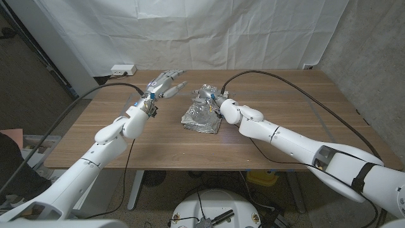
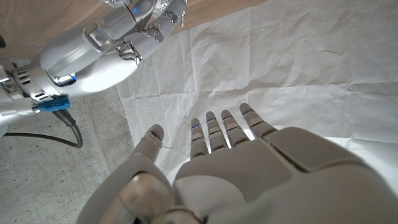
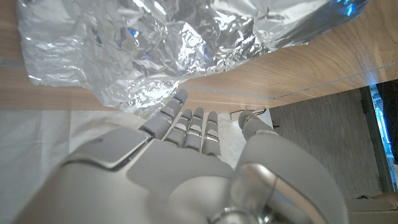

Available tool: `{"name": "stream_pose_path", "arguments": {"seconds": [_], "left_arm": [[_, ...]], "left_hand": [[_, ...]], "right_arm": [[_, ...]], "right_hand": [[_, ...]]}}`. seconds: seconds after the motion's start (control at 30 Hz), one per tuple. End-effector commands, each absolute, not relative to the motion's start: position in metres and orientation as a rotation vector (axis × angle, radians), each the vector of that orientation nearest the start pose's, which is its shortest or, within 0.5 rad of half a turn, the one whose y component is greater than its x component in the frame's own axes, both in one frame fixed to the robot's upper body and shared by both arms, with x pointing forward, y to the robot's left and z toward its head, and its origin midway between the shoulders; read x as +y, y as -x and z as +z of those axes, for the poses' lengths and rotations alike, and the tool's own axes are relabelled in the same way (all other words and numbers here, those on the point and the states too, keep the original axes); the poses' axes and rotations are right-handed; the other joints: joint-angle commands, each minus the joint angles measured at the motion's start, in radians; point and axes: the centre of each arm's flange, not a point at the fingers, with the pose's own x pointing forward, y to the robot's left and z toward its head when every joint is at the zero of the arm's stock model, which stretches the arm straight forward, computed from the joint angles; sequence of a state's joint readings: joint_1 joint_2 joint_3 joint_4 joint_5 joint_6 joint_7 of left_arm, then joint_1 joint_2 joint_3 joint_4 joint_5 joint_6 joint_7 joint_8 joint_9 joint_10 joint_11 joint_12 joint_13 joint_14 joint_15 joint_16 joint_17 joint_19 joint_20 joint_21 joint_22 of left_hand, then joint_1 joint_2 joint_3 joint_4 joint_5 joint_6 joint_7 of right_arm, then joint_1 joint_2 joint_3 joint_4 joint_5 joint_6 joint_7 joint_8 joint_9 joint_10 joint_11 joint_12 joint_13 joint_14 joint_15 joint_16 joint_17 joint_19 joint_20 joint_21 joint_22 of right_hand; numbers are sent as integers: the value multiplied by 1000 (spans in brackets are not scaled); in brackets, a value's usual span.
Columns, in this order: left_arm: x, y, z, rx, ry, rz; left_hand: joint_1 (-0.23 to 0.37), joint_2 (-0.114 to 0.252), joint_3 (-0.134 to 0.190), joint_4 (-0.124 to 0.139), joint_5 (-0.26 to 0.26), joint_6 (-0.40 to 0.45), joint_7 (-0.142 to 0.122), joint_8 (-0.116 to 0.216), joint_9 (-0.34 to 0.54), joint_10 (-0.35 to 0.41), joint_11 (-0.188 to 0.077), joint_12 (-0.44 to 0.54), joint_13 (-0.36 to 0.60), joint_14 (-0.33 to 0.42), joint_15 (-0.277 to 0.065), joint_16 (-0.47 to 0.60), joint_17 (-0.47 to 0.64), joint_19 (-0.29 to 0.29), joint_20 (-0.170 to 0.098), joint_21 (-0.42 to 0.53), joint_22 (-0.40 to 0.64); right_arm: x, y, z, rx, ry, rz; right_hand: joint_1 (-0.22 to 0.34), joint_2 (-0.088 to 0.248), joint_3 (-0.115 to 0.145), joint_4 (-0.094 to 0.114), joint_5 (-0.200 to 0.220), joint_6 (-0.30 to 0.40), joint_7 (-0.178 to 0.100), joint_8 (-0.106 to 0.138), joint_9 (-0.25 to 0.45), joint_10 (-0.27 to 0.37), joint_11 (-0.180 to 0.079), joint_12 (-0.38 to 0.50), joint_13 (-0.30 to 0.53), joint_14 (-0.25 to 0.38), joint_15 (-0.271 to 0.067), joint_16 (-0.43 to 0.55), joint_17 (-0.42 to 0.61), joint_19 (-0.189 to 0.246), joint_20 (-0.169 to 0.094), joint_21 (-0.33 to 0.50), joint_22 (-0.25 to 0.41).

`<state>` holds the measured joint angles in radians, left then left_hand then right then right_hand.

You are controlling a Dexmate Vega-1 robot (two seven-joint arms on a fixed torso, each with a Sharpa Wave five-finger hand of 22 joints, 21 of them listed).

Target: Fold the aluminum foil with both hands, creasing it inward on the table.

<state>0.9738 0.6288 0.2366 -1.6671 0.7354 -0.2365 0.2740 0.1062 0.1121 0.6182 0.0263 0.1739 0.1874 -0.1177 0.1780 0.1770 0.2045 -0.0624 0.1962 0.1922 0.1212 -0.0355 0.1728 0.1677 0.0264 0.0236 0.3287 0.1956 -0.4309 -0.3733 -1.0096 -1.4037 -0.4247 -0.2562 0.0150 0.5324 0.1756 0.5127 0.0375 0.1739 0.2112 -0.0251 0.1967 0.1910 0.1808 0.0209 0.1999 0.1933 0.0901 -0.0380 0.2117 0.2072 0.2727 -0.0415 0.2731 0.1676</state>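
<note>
1. Foil (image 1: pixel 201 118) lies crumpled mid-table, partly folded.
2. Right hand (image 1: pixel 209 95) hangs at its far edge, fingers straight and apart, gripping nothing.
3. Left hand (image 1: pixel 166 83) is raised, spread, farther off to the foil's left.

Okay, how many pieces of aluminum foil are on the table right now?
1. A single crumpled aluminum foil lies near the table's middle, right by the right hand. The left hand is raised off to its left. No second sheet shows.
</note>
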Motion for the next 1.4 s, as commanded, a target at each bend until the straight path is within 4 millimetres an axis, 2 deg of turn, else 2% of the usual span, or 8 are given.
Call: {"name": "stream_pose_path", "arguments": {"seconds": [0.03, 0.3, 0.63, 0.87, 1.4], "left_arm": [[263, -562, 32, -1001, -1302, 211], [263, -562, 32, -1001, -1306, 214], [262, -564, 32, -1006, -1314, 208], [261, -564, 33, -1009, -1306, 206], [261, -566, 31, -1001, -1293, 195]], "left_hand": [[-2, 11, 3, 8, 4, -1, 0, 6, 2, -2, 2, 5, 2, -2, -16, 7, 2, 0, -4, -5, 2], [-2, 11, 4, 8, 4, 1, 1, 7, 2, -1, 2, 6, 1, -2, -16, 7, 2, 0, -4, -6, 2], [-3, 10, 5, 8, 4, 1, 1, 7, 2, -2, 4, 6, 1, -3, -16, 6, 2, 0, -4, -7, 2], [-3, 10, 5, 8, 4, -2, -2, 6, 2, -2, 3, 6, 0, -3, -16, 6, 2, 0, -4, -7, 2], [-4, 10, 7, 8, 4, -2, -2, 6, 2, -4, 1, 6, 0, -4, -15, 6, 2, -1, -1, -9, 2]], "right_arm": [[-23, -678, -13, -500, 1316, 363], [-30, -690, -24, -432, 1224, 455], [-31, -687, -25, -438, 1234, 454], [-36, -679, -13, -487, 1209, 426], [-54, -651, 25, -652, 1002, 427]], "right_hand": [[-15, 3, -3, 8, -1, 7, 0, 4, 2, 7, -4, 4, 1, 7, -8, 5, 3, 10, -6, -2, 3], [-33, 8, -14, 21, 2, -3, 2, -1, 2, -9, -4, -3, 1, -6, -13, 1, 5, 0, -11, -12, 3], [-38, 10, -18, 24, 4, -11, 5, -4, 2, -14, -5, -4, 1, -11, -10, -1, 5, -3, -13, -18, 3], [-40, 11, -19, 24, 5, -12, 0, -3, 2, -16, -4, -4, 1, -10, -9, -1, 4, -2, -11, -19, 3], [-42, -1, -29, 14, 8, -8, -12, -2, 1, -14, -1, -3, 1, 7, 7, 3, -2, 3, 12, -26, 3]]}}
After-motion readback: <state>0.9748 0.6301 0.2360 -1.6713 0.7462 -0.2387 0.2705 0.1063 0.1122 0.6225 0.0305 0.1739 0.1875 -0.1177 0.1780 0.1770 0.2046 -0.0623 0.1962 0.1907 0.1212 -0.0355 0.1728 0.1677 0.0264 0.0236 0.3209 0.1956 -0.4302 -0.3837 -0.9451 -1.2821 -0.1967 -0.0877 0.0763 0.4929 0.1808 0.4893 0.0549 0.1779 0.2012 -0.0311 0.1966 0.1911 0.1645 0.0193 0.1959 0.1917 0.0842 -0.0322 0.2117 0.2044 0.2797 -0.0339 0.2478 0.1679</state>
